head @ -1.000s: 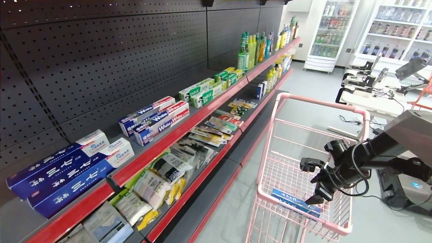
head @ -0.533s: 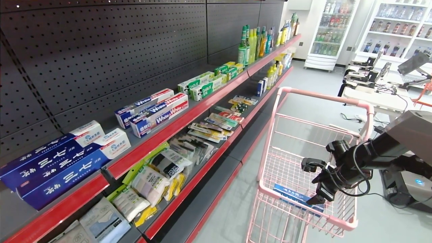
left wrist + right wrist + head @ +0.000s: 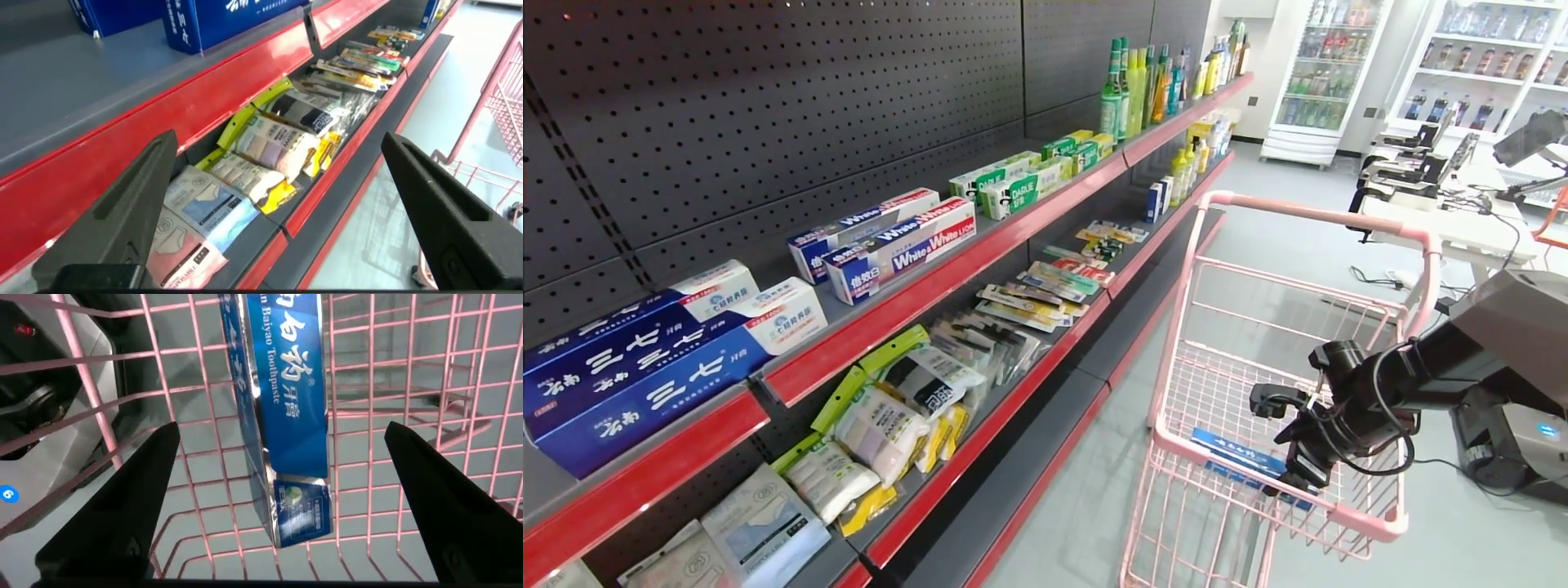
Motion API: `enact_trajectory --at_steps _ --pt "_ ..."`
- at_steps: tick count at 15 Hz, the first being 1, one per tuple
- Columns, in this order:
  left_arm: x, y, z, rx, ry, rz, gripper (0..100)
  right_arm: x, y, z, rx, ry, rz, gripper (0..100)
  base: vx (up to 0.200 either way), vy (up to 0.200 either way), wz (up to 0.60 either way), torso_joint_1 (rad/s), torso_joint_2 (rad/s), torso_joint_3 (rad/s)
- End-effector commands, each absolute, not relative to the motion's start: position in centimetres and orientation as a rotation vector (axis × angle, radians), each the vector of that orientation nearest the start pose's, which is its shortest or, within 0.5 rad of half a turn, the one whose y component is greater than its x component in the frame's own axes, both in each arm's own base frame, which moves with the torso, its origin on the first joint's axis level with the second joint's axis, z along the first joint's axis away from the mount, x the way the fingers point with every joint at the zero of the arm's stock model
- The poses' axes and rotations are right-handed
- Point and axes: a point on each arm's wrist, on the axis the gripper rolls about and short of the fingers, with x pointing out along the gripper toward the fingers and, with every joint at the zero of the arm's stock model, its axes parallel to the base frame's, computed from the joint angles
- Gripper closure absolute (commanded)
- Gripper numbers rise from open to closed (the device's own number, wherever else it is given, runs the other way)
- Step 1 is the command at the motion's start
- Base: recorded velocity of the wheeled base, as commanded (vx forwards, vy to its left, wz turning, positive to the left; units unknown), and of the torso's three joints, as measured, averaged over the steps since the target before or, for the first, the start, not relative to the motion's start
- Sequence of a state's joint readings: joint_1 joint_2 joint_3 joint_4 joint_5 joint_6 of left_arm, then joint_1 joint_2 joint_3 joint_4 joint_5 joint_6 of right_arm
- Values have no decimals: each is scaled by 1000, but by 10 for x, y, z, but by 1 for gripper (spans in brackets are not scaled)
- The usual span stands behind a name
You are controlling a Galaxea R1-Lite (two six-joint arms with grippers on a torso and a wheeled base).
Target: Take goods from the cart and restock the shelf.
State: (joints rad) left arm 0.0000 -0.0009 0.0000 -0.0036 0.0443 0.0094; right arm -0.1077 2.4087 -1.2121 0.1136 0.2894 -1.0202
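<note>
Item one, the pink cart [image 3: 1339, 516]: we find it standing on the grey floor beside the shelf unit, with its wire basket open at the top. Item two, the blue toothpaste box [image 3: 282, 416]: it lies in the cart basket on the wire bottom, at the end nearest the robot, long side along the near rim. Item three, the right gripper [image 3: 1294, 478]: it hangs inside the basket just above that box, its pincer spread wide and holding nothing. In the right wrist view the two dark fingers [image 3: 122, 514] stand on either side of the box, and we cannot tell whether either one touches it. Item four, the left gripper [image 3: 278, 140]: its pincer is likewise wide and empty, held in front of the shelving at about the level of the upper shelf. Item five, the upper shelf [image 3: 915, 302], red along its front edge: we list on it, from the near end outward, large blue toothpaste boxes [image 3: 645, 367] lying side by side, then red, white and blue boxes [image 3: 890, 245], then green and white boxes [image 3: 1013, 188], then upright green and yellow bottles [image 3: 1135, 90]. Item six, the lower shelf [image 3: 980, 457]: it carries soft packets [image 3: 890, 416] in a loose heap, with flat toothbrush packs [image 3: 1029, 306] farther along.
</note>
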Motion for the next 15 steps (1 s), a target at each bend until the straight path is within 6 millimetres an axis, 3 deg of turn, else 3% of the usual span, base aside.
enact_trajectory --at_steps 1,6,15 --pt "-23 1 76 9 -4 45 0 386 -39 -40 -611 1066 774 0 0 0 0 -41 110 61" --pt "-23 1 76 9 -4 46 0 394 -49 -50 -605 1042 793 0 0 0 0 -3 11 8" --pt "-23 1 76 9 -4 45 0 398 -46 -60 -599 1036 821 0 0 0 0 0 0 0"
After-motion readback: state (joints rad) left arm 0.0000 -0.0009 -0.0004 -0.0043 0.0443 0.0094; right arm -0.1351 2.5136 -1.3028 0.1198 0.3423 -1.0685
